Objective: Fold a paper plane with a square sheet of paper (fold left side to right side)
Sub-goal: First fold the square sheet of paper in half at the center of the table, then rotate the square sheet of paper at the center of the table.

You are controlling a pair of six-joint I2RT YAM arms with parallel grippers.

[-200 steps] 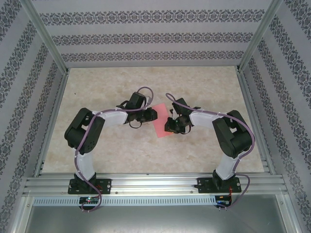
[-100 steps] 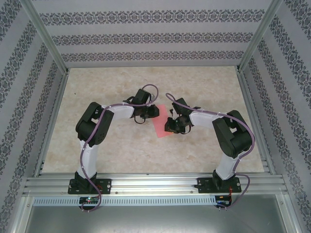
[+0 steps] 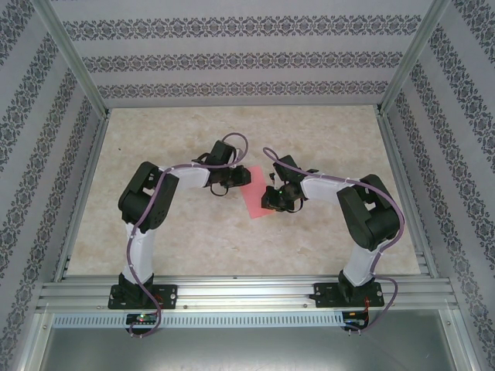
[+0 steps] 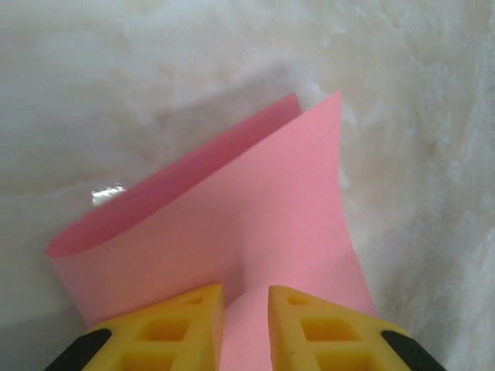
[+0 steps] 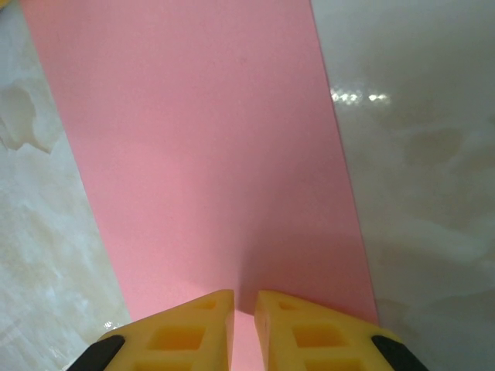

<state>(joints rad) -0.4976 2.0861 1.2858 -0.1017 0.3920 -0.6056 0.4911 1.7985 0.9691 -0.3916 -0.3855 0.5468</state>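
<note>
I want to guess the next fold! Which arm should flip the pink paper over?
Left. The left pincer is parted over the paper, on the side with the raised, curling edge, so it can probably carry that side across. The right pincer sits low on the flat part, likely holding it steady.

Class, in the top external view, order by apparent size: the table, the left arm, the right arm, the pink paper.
1. table
2. left arm and right arm, alike, so unranked
3. pink paper, partly covered
</note>
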